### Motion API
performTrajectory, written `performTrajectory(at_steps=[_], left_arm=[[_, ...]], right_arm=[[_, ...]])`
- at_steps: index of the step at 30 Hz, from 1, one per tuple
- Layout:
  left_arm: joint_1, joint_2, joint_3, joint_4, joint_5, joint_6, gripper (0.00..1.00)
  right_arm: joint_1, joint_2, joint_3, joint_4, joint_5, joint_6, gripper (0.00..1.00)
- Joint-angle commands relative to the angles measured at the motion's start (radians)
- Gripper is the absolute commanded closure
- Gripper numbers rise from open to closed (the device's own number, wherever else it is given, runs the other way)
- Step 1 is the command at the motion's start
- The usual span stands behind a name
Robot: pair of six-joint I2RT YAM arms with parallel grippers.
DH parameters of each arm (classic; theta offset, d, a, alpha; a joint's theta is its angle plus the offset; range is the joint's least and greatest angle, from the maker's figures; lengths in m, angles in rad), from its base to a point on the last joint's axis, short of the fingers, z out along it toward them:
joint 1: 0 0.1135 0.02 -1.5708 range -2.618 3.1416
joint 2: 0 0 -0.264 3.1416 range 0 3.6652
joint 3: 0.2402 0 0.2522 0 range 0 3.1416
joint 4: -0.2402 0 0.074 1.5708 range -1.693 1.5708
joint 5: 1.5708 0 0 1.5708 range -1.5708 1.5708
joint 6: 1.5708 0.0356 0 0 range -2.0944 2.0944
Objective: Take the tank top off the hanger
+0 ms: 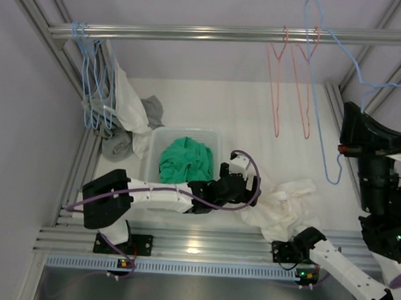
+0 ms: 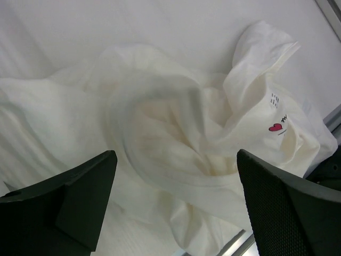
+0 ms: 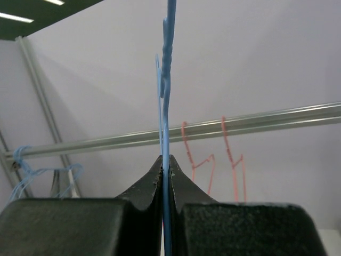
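Observation:
The white tank top [image 1: 285, 207] lies crumpled on the table, off the hanger. In the left wrist view it [image 2: 176, 138] fills the frame, with a small red heart print [image 2: 275, 128]. My left gripper [image 1: 247, 183] is open and empty just above the tank top's left edge, and its fingers [image 2: 80, 197] stand wide apart over the cloth. My right gripper [image 1: 348, 119] is raised at the right and shut on the wire of a bare blue hanger [image 1: 330, 140]. The wire [image 3: 166, 133] runs straight up between the closed fingertips.
Two pink hangers [image 1: 291, 81] hang from the metal rail [image 1: 213, 34]. Blue hangers [image 1: 89, 84] with white and grey garments [image 1: 128, 112] hang at the left. A white basket [image 1: 155, 147] holds a green garment [image 1: 186, 159]. Metal frame rails [image 1: 195, 245] run along the near edge.

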Motion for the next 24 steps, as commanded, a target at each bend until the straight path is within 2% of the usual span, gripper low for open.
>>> performTrajectory(at_steps=[1, 7, 11, 14, 20, 22, 24], left_arm=[[-0.001, -0.009, -0.024, 0.014, -0.020, 0.000, 0.01], [-0.001, -0.127, -0.055, -0.046, -0.067, 0.078, 0.01], [-0.001, -0.235, -0.012, -0.148, -0.049, 0.152, 0.01], [-0.001, -0.296, 0.036, -0.216, 0.028, 0.216, 0.01], [-0.001, -0.330, 0.208, -0.294, 0.207, 0.250, 0.01], [-0.001, -0.351, 0.240, -0.329, 0.156, 0.227, 0.01], [-0.001, -0.381, 0.284, -0.423, 0.008, 0.207, 0.01]], right_arm=[[0.019, -0.052, 0.108, -0.350, 0.223, -0.049, 1.00], [0.021, -0.022, 0.315, -0.696, 0.431, -0.047, 1.00], [0.021, -0.025, 0.331, -0.832, 0.507, -0.031, 1.00], [0.024, -0.017, 0.305, -0.843, 0.596, -0.049, 1.00], [0.032, 0.116, 0.326, -0.840, 0.605, -0.135, 1.00], [0.032, 0.188, 0.375, -0.840, 0.588, -0.175, 1.00], [0.030, 0.269, 0.445, -0.839, 0.562, -0.208, 1.00]])
